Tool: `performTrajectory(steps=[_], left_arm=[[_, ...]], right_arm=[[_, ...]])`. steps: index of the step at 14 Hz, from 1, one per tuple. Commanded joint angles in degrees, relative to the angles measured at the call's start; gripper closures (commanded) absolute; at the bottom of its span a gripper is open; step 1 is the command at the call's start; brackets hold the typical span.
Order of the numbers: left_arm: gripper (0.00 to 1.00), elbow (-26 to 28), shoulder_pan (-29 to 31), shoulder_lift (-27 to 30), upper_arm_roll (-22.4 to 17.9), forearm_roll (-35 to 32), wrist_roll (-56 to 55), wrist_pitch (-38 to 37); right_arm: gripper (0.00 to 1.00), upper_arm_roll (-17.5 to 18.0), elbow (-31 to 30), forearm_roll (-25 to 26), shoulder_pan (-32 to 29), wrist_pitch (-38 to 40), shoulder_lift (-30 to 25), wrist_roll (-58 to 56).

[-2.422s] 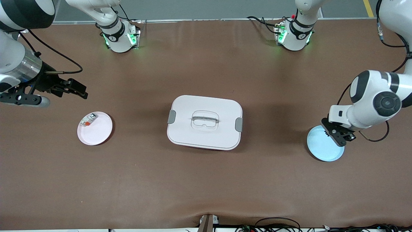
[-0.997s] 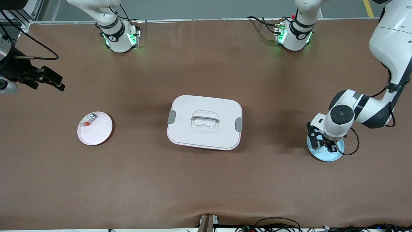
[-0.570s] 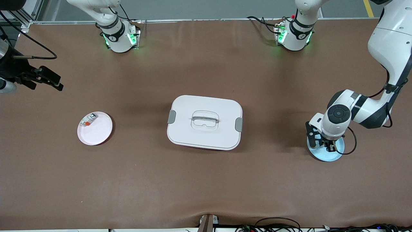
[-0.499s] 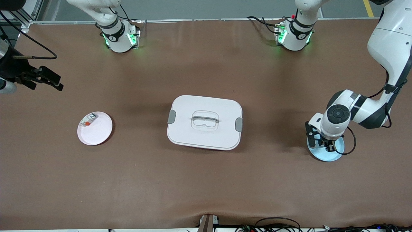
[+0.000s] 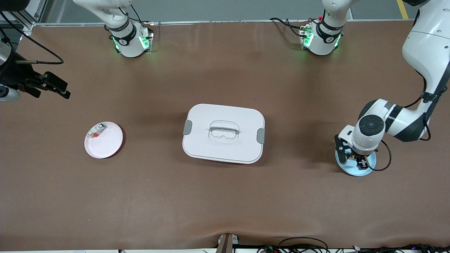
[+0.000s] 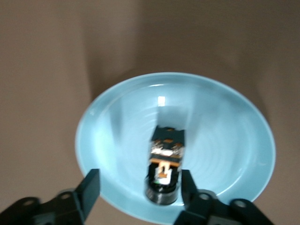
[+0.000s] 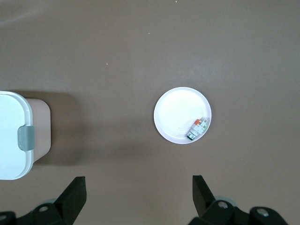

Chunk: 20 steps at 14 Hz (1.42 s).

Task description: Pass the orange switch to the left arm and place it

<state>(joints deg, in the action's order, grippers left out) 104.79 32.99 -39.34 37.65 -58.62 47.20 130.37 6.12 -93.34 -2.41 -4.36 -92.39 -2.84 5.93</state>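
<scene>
The orange switch, a small black block with orange on top, lies in the light blue plate at the left arm's end of the table. My left gripper is open and low over that plate. Its fingers stand either side of the switch, which is close to one finger and apart from the other. In the front view my left gripper hides most of the switch. My right gripper is open and empty, up over the right arm's end of the table. The white box sits mid-table.
A pale pink plate lies toward the right arm's end of the table. It holds a small white part with a red-orange end, which also shows in the right wrist view. The box's corner shows there too.
My left gripper has come down onto the blue plate. My right gripper has drawn back toward its own end of the table. Only my left gripper has moved much in the last half second.
</scene>
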Motion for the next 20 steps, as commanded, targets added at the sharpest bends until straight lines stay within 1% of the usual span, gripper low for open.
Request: performTrajectory(steps=[1,3,5,6,7,9,10,14,16,17,20], left_arm=[[0.00,-2.39,0.58,3.29,0.84,10.49,0.61,-0.46],[0.00,-4.85,0.58,5.32,0.84,19.38,0.35,-1.34],[0.00,-10.37,0.41,5.68,0.84,28.60,-1.14,-7.19],[0.00,-13.27,0.14,5.68,0.93,31.08,-2.63,-10.02],[0.00,-15.47,-0.03,5.68,1.02,32.41,-4.99,-12.31],[0.00,-19.87,-0.21,5.42,2.60,33.30,-10.96,-17.31],[0.00,-20.58,-0.56,5.50,2.95,33.22,-14.12,-18.38],[0.00,-22.87,-0.56,7.26,3.92,34.26,-22.66,-22.07],[0.00,-23.05,-0.30,9.70,5.15,35.15,-30.20,-22.79],[0.00,-23.05,-0.21,10.68,5.85,36.72,-34.33,-22.96],[0.00,-23.05,-0.12,13.93,6.03,39.28,-44.53,-24.10]], right_arm=[[0.00,0.91,0.62,1.18,-0.56,0.72,-0.23,-0.57],[0.00,0.91,0.62,1.18,-0.47,0.72,-0.23,-0.57],[0.00,0.91,0.71,1.27,-0.47,0.81,-0.23,-0.66],[0.00,1.00,0.88,1.79,-0.47,0.81,-0.23,-0.49],[0.00,1.00,0.88,2.06,-0.04,0.81,-0.23,-0.22],[0.00,0.91,0.88,2.06,0.41,0.90,-0.23,-0.13],[0.00,0.91,0.88,2.06,0.41,0.90,-0.23,-0.13],[0.00,0.83,1.93,2.49,0.41,0.90,-0.23,-0.13],[0.00,0.83,2.11,2.67,0.41,0.90,-0.15,-0.13],[0.00,0.83,2.11,2.67,0.41,0.90,-0.15,-0.13],[0.00,0.83,2.20,2.59,0.41,0.90,-0.15,-0.13]])
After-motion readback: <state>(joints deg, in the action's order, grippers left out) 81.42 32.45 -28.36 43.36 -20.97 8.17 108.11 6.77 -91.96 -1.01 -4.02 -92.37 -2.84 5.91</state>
